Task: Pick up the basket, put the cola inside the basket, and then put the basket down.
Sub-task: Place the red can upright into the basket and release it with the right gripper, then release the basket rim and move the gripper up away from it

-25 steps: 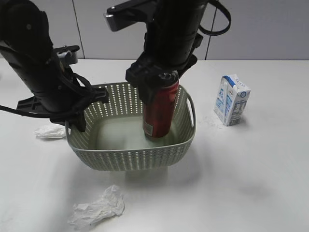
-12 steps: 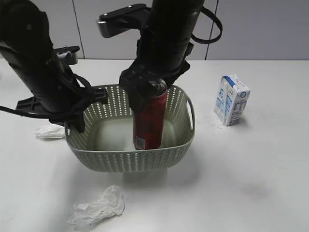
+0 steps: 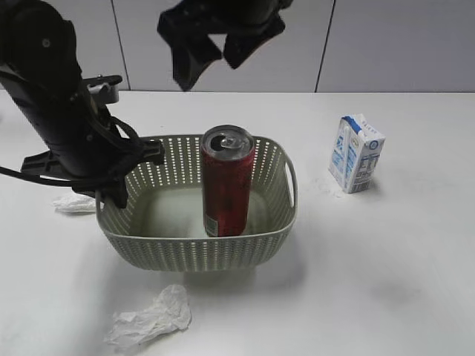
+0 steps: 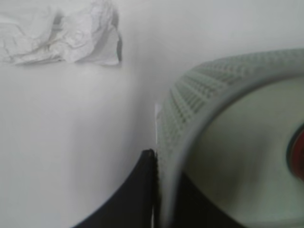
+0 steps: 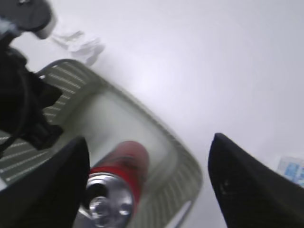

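Note:
The sage-green slotted basket (image 3: 223, 248) is near the table's middle. My left gripper (image 3: 119, 182) is shut on its left rim; the left wrist view shows the wall (image 4: 190, 102) pinched between the black fingers (image 4: 161, 190). The red cola can (image 3: 226, 182) stands upright inside the basket, silver top showing; it also shows in the right wrist view (image 5: 118, 175), with the basket (image 5: 183, 164) around it. My right gripper (image 3: 215, 44) is open and empty, well above the can; its fingers (image 5: 149, 190) are spread wide in its wrist view.
A blue-and-white carton (image 3: 356, 154) stands right of the basket. A crumpled tissue (image 3: 148, 319) lies in front of the basket, another (image 3: 74, 202) at its left, also in the left wrist view (image 4: 61, 33). A grey wall runs behind the white table.
My right gripper has let go of the cola and risen clear above it, opening wide. The can now stands free in the basket. The basket has shifted slightly.

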Controlling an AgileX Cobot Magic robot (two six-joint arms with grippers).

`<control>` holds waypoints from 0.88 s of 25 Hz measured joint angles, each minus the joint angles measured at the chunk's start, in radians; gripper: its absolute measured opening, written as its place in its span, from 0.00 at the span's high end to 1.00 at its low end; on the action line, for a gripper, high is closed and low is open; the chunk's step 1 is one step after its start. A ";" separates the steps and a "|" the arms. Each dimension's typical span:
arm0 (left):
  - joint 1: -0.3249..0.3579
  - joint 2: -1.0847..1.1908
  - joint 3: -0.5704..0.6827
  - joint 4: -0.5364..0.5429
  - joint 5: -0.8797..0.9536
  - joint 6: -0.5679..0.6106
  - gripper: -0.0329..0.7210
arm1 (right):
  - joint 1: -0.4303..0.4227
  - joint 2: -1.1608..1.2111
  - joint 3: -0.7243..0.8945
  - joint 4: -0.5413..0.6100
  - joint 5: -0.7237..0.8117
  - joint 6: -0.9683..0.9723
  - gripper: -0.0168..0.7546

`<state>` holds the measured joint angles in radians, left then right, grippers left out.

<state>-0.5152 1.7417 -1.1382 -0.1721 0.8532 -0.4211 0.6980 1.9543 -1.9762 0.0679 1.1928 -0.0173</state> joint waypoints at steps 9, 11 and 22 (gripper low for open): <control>0.000 0.001 0.000 0.000 0.025 0.005 0.95 | -0.356 -0.135 0.090 -0.011 -0.001 0.031 0.22; 0.000 0.001 0.000 0.000 0.025 0.005 0.95 | -0.459 -0.199 0.154 -0.011 -0.001 0.031 0.22; 0.000 0.001 -0.093 -0.025 0.053 0.007 0.95 | -0.696 -0.639 0.697 0.014 -0.057 -0.044 0.22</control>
<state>-0.5152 1.7428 -1.2317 -0.1975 0.9065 -0.4142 0.0015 1.3149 -1.2789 0.0821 1.1358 -0.0612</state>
